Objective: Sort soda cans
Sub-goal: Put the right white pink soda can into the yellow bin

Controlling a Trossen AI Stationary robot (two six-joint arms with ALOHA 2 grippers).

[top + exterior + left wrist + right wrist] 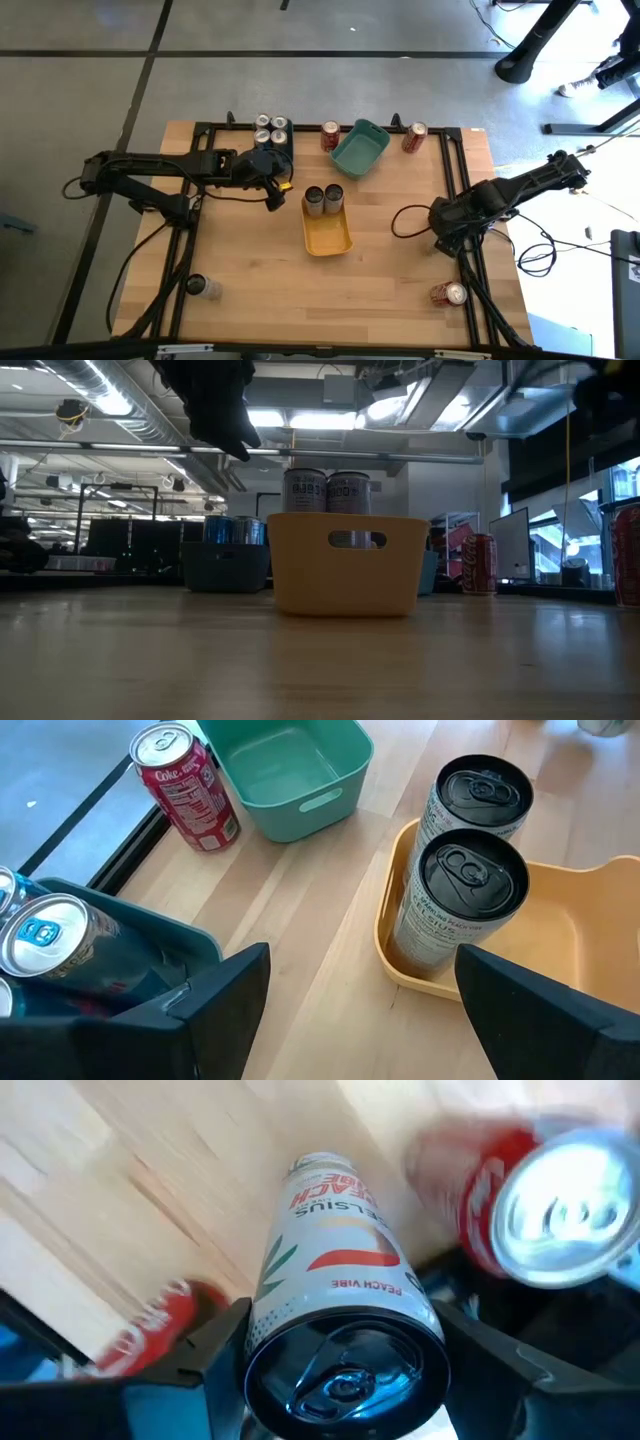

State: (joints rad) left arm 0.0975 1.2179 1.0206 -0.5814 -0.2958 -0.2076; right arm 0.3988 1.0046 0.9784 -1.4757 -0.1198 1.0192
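Two silver-grey soda cans [323, 199] with dark tops stand in the far end of the yellow bin [328, 240]. Several silver-topped cans [270, 128] fill a dark bin at the far edge. My left gripper [360, 1020] hovers open between that dark bin [130, 970] and the yellow bin [560, 920], touching nothing. My right gripper [345, 1350], at the table's right side [440, 215], is shut on a white-silver soda can [335, 1270]; in the high view the arm hides that can. Red cans stand at the far edge [329, 135] [415, 137]. My right gripper pinches the white-silver can between its two fingers [215, 1350], one on each side of the body near the dark-topped end [345, 1380]. The can lies along the fingers, its other end [320, 1165] pointing away toward the tabletop. It is lifted clear.
An empty teal bin [360, 148] sits at the far edge, right of the dark bin. A red can [447, 293] stands near the right near corner, and a silver can [203, 287] stands near the left near corner. Bare wood lies between the yellow bin and the near edge.
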